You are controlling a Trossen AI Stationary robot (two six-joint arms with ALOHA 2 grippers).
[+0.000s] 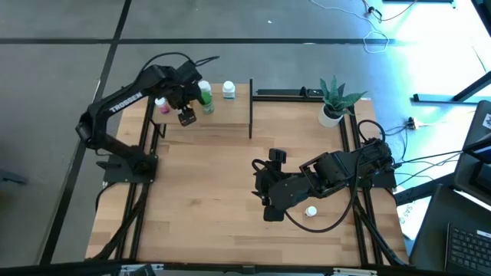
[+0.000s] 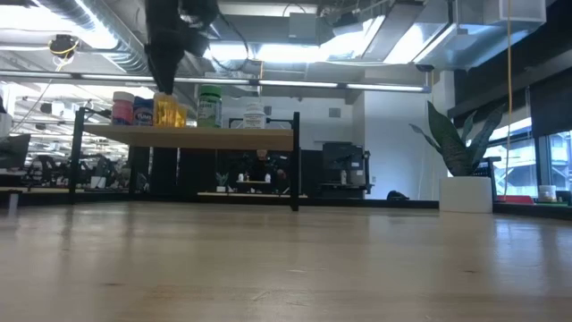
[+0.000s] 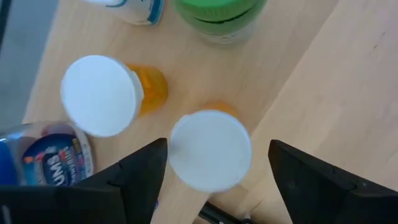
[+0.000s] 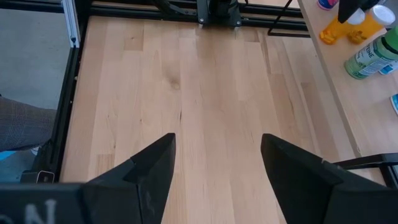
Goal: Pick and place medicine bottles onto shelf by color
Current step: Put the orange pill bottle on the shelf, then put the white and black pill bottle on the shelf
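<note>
My left gripper (image 1: 186,115) hangs open over the wooden shelf (image 1: 230,115), pointing down. In the left wrist view its fingers (image 3: 143,177) stand on either side of an orange bottle with a white cap (image 3: 210,149), which stands on the shelf. A second orange bottle (image 3: 102,94) stands beside it. A pink bottle (image 2: 122,107), a blue one (image 2: 143,109), a green one (image 2: 209,105) and a white one (image 2: 254,114) also stand on the shelf. One white bottle (image 1: 311,211) rests on the table by the right arm. My right gripper (image 1: 261,180) waits open over mid-table.
A potted plant (image 1: 335,100) stands at the table's far right corner. Black posts (image 1: 251,107) edge the shelf. The bare wooden tabletop (image 4: 205,93) stretches between the shelf and my right gripper (image 4: 217,140). Black frame rails run along the table's sides.
</note>
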